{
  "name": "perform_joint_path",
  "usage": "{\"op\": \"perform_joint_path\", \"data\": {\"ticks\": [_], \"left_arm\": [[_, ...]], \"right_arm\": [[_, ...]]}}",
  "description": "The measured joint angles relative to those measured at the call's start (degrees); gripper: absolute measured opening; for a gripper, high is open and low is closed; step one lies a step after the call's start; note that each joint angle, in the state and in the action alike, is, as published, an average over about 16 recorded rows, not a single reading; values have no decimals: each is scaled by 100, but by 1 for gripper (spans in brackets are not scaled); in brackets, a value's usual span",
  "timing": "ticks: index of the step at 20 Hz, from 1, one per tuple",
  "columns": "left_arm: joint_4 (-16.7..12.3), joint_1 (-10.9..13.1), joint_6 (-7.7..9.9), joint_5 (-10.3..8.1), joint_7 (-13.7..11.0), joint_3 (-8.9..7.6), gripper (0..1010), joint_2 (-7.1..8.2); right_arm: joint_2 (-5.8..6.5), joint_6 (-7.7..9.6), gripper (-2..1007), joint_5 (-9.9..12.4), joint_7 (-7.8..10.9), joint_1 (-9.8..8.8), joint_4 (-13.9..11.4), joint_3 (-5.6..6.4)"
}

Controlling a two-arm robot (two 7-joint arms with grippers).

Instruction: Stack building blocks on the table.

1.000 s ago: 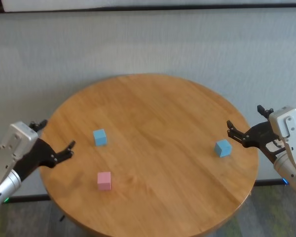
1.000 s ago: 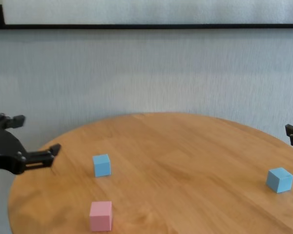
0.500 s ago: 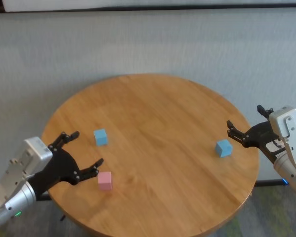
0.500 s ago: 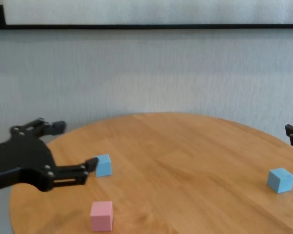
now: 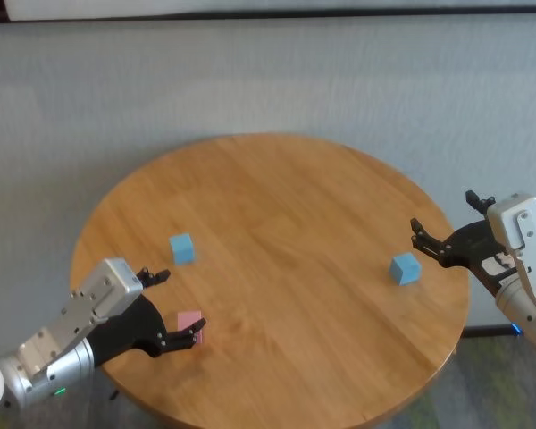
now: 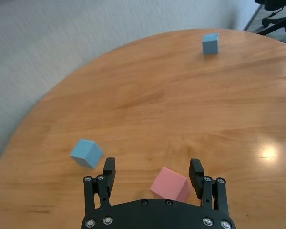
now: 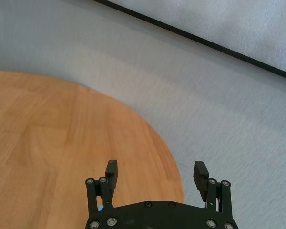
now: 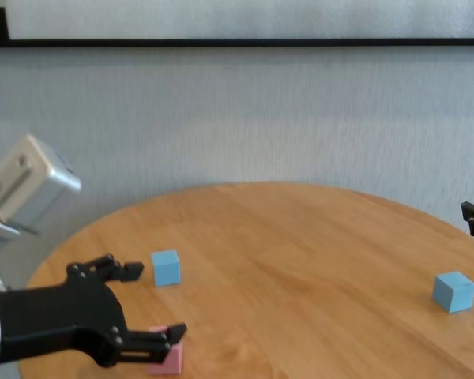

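Observation:
On the round wooden table (image 5: 295,206) a pink block (image 5: 189,319) lies near the front left, with a light blue block (image 5: 182,248) just behind it. A second light blue block (image 5: 405,267) lies at the far right. My left gripper (image 5: 179,304) is open and reaches over the pink block. In the left wrist view the pink block (image 6: 170,184) sits between the spread fingers of that gripper (image 6: 152,164), closer to one finger and untouched. My right gripper (image 5: 444,213) is open at the table's right edge, just beyond the right blue block.
The floor around the table is grey carpet. A wall base runs behind it. The left wrist view shows the near blue block (image 6: 86,153), the far one (image 6: 210,43) and an office chair base (image 6: 276,14) past the table. The right wrist view shows the table's edge (image 7: 148,138).
My left arm has swung in from the table's left edge toward the front, bringing its open gripper over the pink block. The blocks and the right arm have not moved.

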Motion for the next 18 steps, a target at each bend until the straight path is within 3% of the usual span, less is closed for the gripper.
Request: {"op": "perform_joint_path", "data": {"ticks": [4, 18], "left_arm": [[243, -114, 93, 30, -166, 57, 1000, -133], [686, -155, -19, -56, -573, -14, 1000, -386]], "right_arm": [[0, 0, 1005, 0, 0, 0, 0, 0], [0, 0, 1005, 0, 0, 0, 0, 0]]}}
